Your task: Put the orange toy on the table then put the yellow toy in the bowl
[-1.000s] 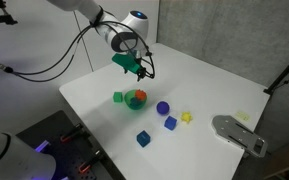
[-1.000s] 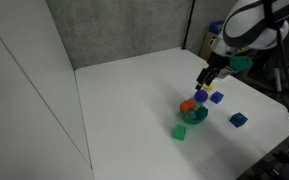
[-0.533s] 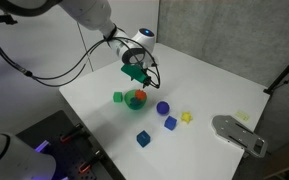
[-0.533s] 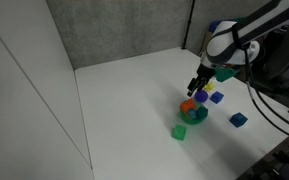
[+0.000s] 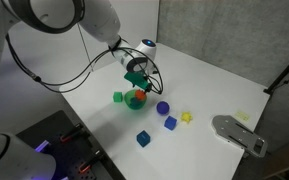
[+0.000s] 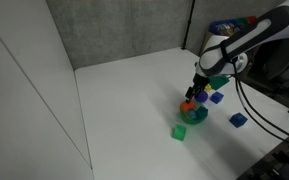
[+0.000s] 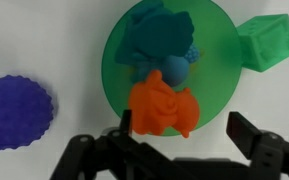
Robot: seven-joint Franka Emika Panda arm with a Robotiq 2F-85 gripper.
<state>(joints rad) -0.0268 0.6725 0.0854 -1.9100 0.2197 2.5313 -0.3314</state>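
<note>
Orange toy (image 7: 162, 107) sits in the bowl (image 7: 114, 60), at the rim edge nearest the hand (image 7: 164, 140). Wrist view: it leans against a teal piece (image 7: 162, 40) and a small blue ball (image 7: 178, 70), both also inside the bowl.

Hand: released, jaws wide apart. The two fingers (image 7: 252, 135) stand on either side of the orange toy with a clear gap on the right side only; nothing is held. In both exterior views the hand (image 5: 136, 84) (image 6: 196, 95) hangs directly over the bowl (image 5: 141, 101) (image 6: 197, 116), close to its contents. Cannot tell from these views whether the fingertips reach below the rim.

Around the bowl on the white bench (image 5: 204, 80):
- green cube (image 7: 264, 42) just beside the bowl wall; whether it touches the wall is not clear. Also seen in an exterior view (image 5: 118, 97).
- purple ball (image 7: 17, 112), ribbed surface, near the bowl on the opposite side from the green cube, apart from it.

Yellow toy (image 5: 186, 117) lies on the bench, well apart from the bowl, beyond the purple ball (image 5: 163, 107). A blue cube (image 5: 170, 123) sits just beside it. A second blue cube (image 5: 142, 138) is nearer the bench's front edge. A grey flat object (image 5: 239, 135) lies at the bench's right edge.
</note>
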